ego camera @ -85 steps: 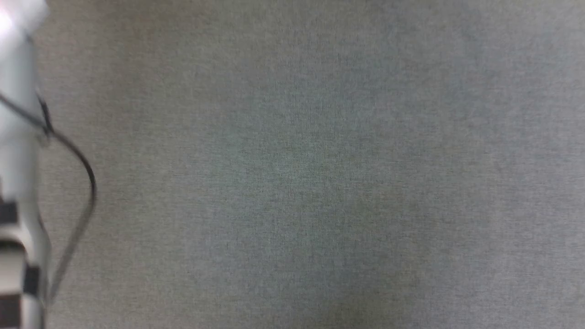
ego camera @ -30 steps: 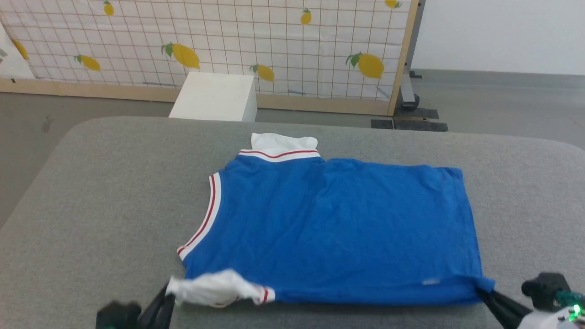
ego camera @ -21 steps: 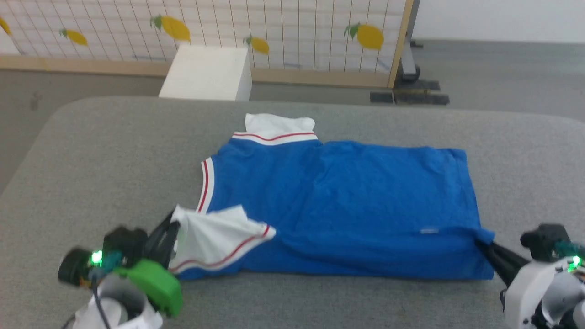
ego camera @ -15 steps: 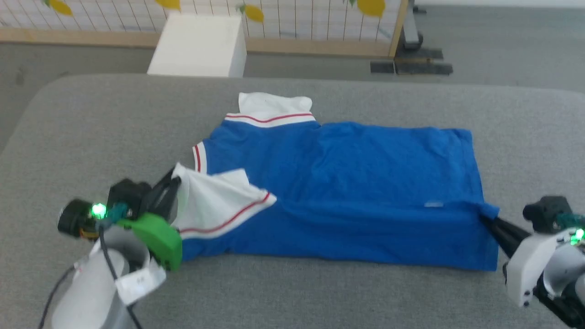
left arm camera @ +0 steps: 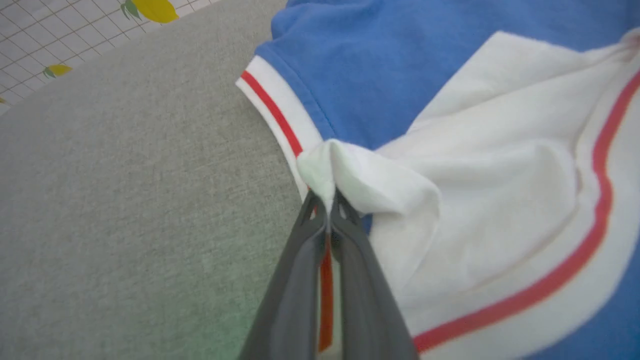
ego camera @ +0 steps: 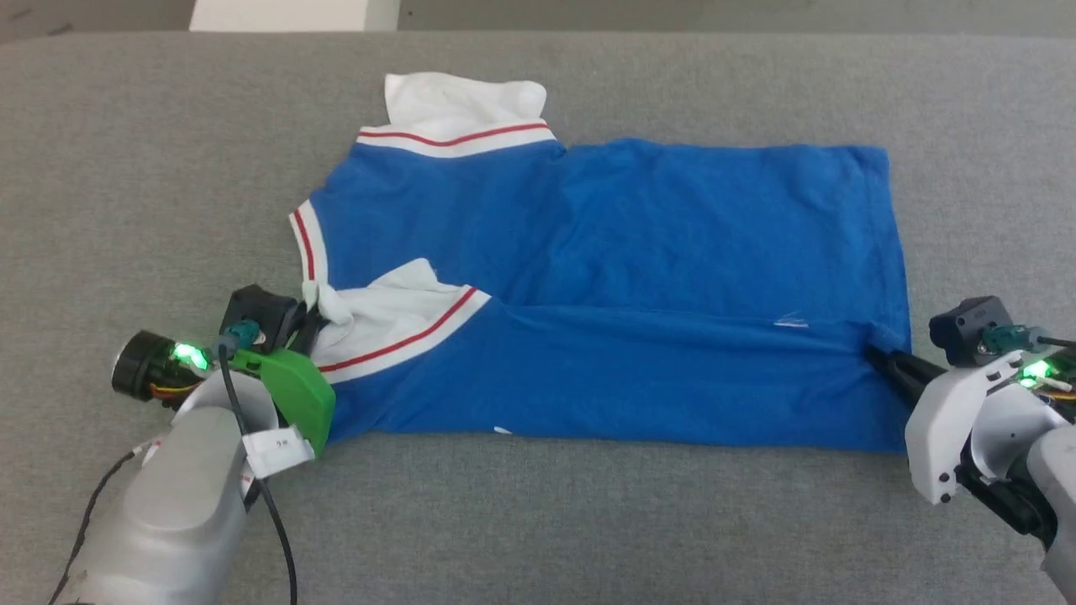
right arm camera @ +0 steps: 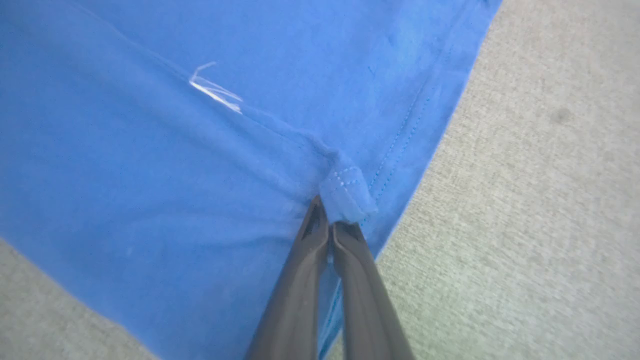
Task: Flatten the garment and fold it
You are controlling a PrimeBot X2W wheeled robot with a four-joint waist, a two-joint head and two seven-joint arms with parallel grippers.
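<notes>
- I see the shirt [ego camera: 639, 252] lying on the grey padded surface [ego camera: 588, 521]. Its neck end is toward my left side and its hem toward my right.
- The left gripper [ego camera: 313, 313] is at the shirt's neck end, fingers pressed together on a bunched bit of white cloth from the near sleeve [ego camera: 395, 315].
- In the left wrist view, the left gripper [left arm camera: 325, 205] has its tips pinched on a white fold of that sleeve [left arm camera: 500, 200]. The red-striped neck band [left arm camera: 280, 115] is right beside the pinch.
- The near sleeve lies turned over onto the blue body, with its red stripe running at a slant across it.
- The far sleeve [ego camera: 454, 105] sticks out white at the far edge and is a little rumpled.
- The right gripper [ego camera: 878, 357] is at the hem end, clamped shut on the hem corner [ego camera: 891, 336].
- In the right wrist view, the right gripper [right arm camera: 330, 225] nips a small stitched tab of blue hem [right arm camera: 345, 192] between closed fingers.
- A long crease runs across the blue cloth from the near sleeve to the held hem corner.
- A small white mark [right arm camera: 215, 90] sits on that crease near the hem end.
- A lemon-print screen [left arm camera: 30, 30] shows past the surface's edge.
</notes>
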